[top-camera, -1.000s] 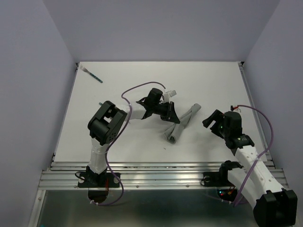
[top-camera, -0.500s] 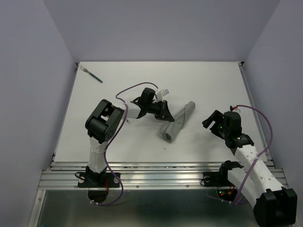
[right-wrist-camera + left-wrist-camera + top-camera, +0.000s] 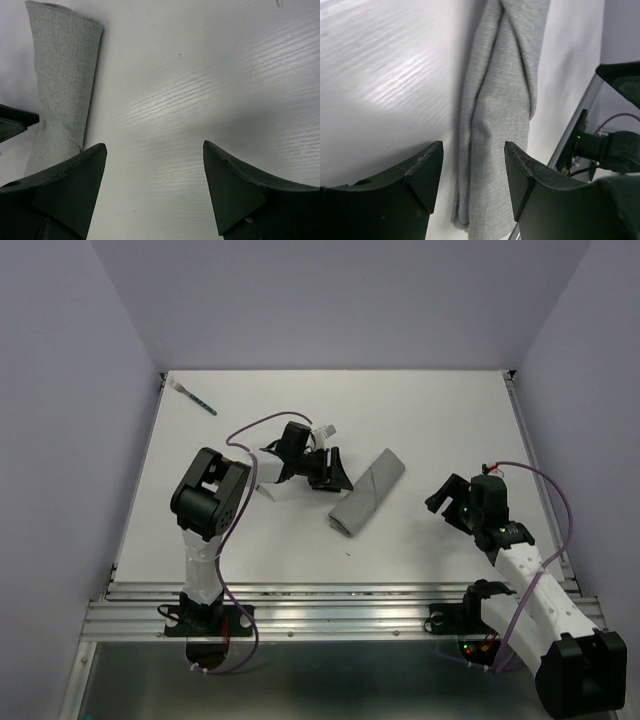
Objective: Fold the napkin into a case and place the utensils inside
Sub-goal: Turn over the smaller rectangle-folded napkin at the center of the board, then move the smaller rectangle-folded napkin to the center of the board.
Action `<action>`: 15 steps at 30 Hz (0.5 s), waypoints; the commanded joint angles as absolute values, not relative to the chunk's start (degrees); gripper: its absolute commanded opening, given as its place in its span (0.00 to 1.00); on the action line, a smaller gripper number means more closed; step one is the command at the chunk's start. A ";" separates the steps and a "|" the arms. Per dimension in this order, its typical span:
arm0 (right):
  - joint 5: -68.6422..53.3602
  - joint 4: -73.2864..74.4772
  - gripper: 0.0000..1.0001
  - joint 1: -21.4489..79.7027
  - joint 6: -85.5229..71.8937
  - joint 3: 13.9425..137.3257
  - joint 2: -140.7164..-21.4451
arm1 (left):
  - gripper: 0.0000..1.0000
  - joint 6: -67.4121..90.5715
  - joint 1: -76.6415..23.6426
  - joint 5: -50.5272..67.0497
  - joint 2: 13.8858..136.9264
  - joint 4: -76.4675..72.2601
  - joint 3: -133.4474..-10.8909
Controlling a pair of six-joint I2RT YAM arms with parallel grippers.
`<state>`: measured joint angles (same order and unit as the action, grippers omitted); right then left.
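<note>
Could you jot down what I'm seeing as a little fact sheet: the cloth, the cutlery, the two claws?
Cloth: grey napkin folded into a narrow strip, lying diagonally on the table
Cutlery: one teal-handled utensil at the far left corner; a second one partly visible under the left arm
Left gripper: open, at the strip's left side
Right gripper: open, empty, off to the cloth's right

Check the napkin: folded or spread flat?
Folded. The napkin lies as a narrow layered strip on the table; the left wrist view shows overlapping folds running along it.
</note>
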<state>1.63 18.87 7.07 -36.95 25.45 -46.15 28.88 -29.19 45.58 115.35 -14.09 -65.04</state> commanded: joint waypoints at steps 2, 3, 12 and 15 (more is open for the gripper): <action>-1.47 17.49 0.83 6.59 -34.37 28.74 -47.46 | 0.62 23.21 -27.16 36.41 106.10 -5.38 -66.70; -2.19 16.79 0.82 6.59 -33.76 29.09 -48.07 | 0.62 22.86 -27.16 33.34 105.30 -2.84 -67.06; -20.21 4.93 0.19 8.34 -32.69 36.11 -65.55 | 0.17 25.13 -29.79 28.21 95.02 -1.05 -62.06; -21.44 2.11 0.04 10.97 -32.87 40.59 -72.47 | 0.00 26.10 -31.99 30.58 93.34 -2.98 -59.60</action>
